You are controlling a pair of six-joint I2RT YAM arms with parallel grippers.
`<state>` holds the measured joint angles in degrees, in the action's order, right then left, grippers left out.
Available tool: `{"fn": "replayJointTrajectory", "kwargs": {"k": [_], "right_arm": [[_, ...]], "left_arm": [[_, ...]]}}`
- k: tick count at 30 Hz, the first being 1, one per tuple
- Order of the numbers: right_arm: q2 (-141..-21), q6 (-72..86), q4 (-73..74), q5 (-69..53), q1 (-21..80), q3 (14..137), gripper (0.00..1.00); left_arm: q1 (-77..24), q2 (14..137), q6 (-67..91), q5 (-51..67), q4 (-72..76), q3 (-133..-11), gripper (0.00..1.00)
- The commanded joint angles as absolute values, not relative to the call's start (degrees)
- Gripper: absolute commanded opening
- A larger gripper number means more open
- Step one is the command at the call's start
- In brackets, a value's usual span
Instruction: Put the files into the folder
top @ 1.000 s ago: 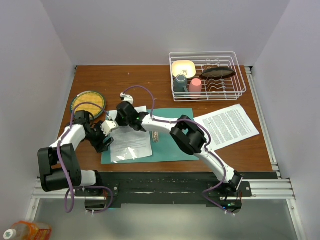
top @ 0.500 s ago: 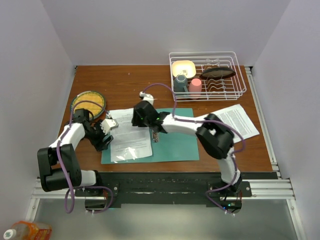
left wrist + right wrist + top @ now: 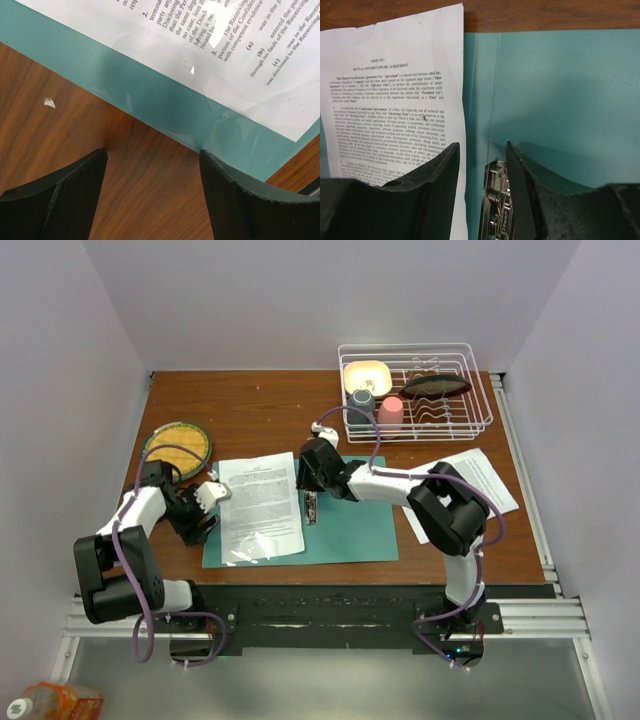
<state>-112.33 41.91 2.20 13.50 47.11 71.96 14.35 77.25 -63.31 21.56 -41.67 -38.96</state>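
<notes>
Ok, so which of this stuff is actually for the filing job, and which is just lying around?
For the job: folder, sheet on it, second sheet to its right.
Lying about: rack, pink cup, grey cup, round plate.

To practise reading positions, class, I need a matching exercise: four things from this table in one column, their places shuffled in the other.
Things:
1 left sheet
2 right sheet
3 pink cup
4 round yellow dish

Places:
a in the wire rack
b on the bare table, right of the folder
c on the folder's left leaf
d on the table, left of the folder

Pairs: 1-c, 2-b, 3-a, 4-d
</notes>
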Motion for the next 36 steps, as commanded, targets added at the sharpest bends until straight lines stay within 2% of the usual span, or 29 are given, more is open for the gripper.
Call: {"fn": "replayJointTrajectory", "kwargs": {"k": [1, 15, 24, 27, 32, 36], "right_arm": [[-113.28, 39.12, 0.36, 10.29, 45.18, 75.76, 0.47], [-116.89, 39.02, -10.54, -7.89, 40.96, 73.48, 0.40], [-118.74, 37.01, -6.16, -8.61, 40.78, 74.09, 0.40], [-118.39, 36.83, -6.24, -9.05, 40.87, 73.04, 0.38], [-118.30, 37.00, -7.21, -13.17, 40.87, 73.04, 0.29], [-117.42, 36.65, -8.26, -14.67, 40.87, 72.51, 0.27]], "left_arm": [[14.94, 78.40, -66.89, 20.39, -42.28, -38.15, 0.79], [14.94, 82.18, -64.95, 21.88, -37.53, -35.42, 0.76], [14.94, 81.83, -64.51, 22.32, -36.91, -34.72, 0.75], [14.94, 81.30, -64.51, 22.32, -36.83, -34.63, 0.75], [14.94, 81.30, -64.16, 22.68, -36.91, -34.72, 0.75], [14.94, 80.86, -64.51, 21.80, -36.65, -33.84, 0.75]]}}
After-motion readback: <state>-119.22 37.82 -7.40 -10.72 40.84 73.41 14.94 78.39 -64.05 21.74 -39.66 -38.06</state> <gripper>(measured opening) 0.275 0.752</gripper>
